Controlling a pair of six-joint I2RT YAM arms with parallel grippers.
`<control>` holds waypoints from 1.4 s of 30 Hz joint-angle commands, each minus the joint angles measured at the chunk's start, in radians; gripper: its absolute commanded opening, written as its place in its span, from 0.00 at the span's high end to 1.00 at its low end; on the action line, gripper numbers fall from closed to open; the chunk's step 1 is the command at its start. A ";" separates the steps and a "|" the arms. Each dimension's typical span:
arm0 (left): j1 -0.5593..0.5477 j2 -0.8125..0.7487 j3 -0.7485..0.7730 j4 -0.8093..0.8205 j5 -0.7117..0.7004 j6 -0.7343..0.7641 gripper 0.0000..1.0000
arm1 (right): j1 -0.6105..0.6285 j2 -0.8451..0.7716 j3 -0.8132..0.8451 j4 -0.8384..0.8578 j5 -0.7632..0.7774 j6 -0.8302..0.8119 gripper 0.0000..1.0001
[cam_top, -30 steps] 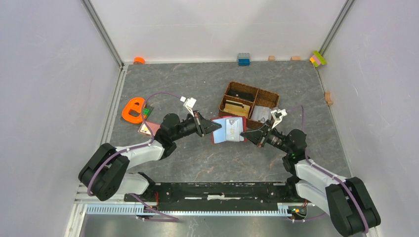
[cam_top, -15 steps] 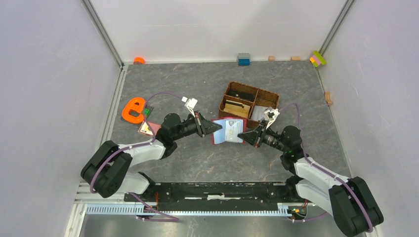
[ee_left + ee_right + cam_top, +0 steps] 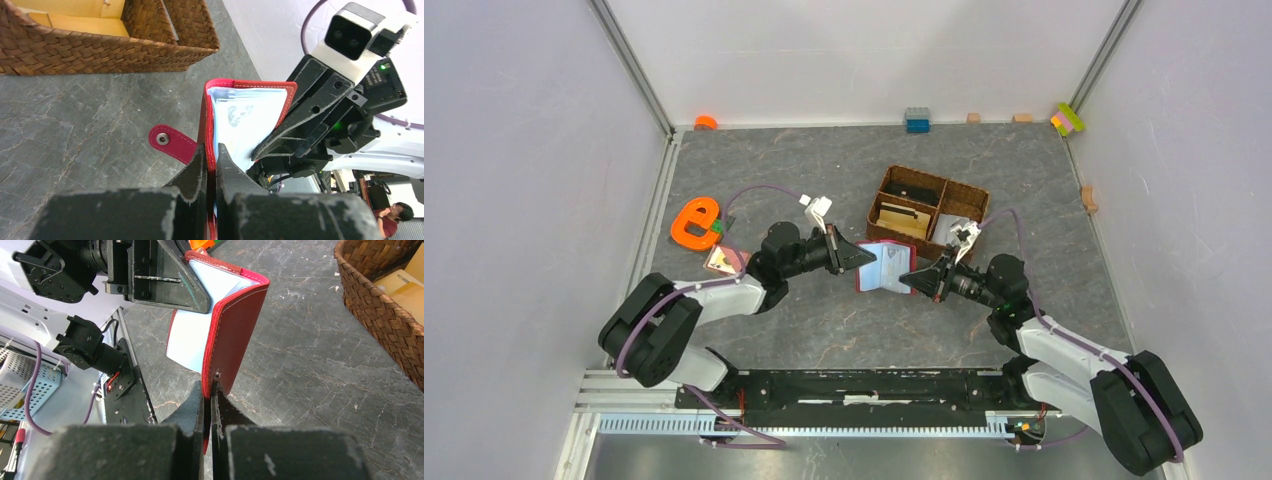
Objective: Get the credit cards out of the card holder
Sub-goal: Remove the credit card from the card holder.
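Red card holder [image 3: 240,325] hangs open between my arms; left gripper [image 3: 861,258] clamped tight on one flap; right gripper [image 3: 911,281] on the other; credit cards [image 3: 247,117] sit between

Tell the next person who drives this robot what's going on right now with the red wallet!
Left gripper: shut on one cover of the card holder.
Right gripper: shut on the other cover.
Card holder: spread open between the two arms, just in front of the wicker basket.
Credit cards: light blue ones show between the covers, still inside.
Done: the holder is open.
Left: pull the cards out. One gripper will probably have to let go of its cover to do that.
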 commanded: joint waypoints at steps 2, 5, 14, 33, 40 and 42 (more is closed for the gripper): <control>-0.004 0.055 0.037 0.047 0.022 -0.004 0.98 | 0.045 0.017 0.056 0.013 0.030 -0.046 1.00; -0.006 0.073 0.044 0.050 0.029 -0.008 0.98 | 0.073 0.041 0.067 0.016 0.033 -0.053 1.00; -0.010 0.092 0.079 -0.074 -0.012 0.025 0.98 | 0.111 0.038 0.097 -0.072 0.096 -0.114 1.00; -0.020 0.190 0.131 -0.156 -0.032 0.014 0.98 | 0.132 0.077 0.130 -0.165 0.165 -0.136 0.81; -0.021 0.232 0.144 -0.142 -0.015 -0.009 0.98 | 0.132 0.094 0.153 -0.232 0.203 -0.157 0.77; -0.021 0.240 0.147 -0.146 -0.014 -0.009 0.98 | 0.132 0.100 0.154 -0.232 0.201 -0.157 0.75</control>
